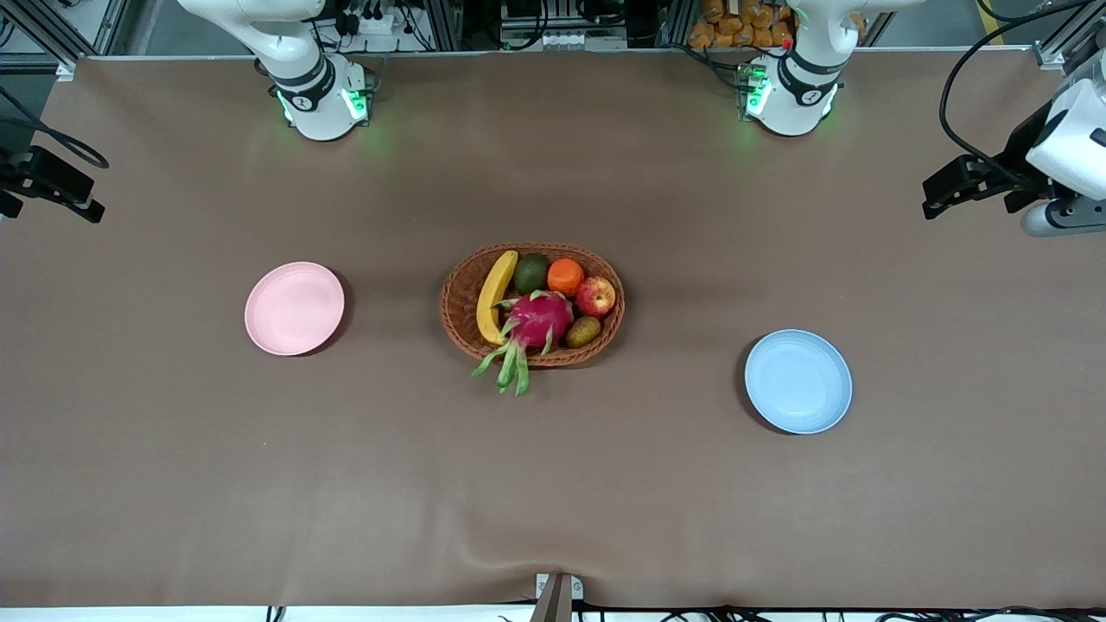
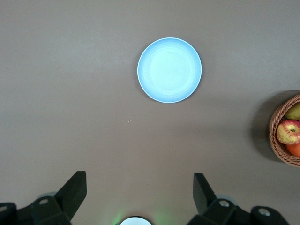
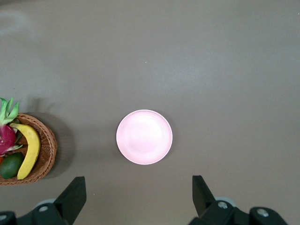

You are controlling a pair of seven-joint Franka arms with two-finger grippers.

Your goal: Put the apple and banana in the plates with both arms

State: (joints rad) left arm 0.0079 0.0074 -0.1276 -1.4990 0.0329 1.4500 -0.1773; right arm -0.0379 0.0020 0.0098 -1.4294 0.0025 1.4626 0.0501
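Observation:
The apple (image 1: 595,296) (image 2: 288,131) and the banana (image 1: 495,296) (image 3: 29,150) lie in a wicker basket (image 1: 458,302) at the table's middle. A pale pink plate (image 1: 295,308) (image 3: 144,137) sits toward the right arm's end, holding nothing. A light blue plate (image 1: 798,381) (image 2: 169,70) sits toward the left arm's end, a little nearer the front camera, also bare. My left gripper (image 2: 139,194) hangs open high over bare table near its base. My right gripper (image 3: 139,194) hangs open the same way. Both are in the front view.
The basket also holds a magenta dragon fruit (image 1: 537,320), an orange (image 1: 565,276), a green avocado (image 1: 530,272) and a small brown fruit (image 1: 583,332). My black grippers hang at the table's two ends (image 1: 52,186) (image 1: 976,186).

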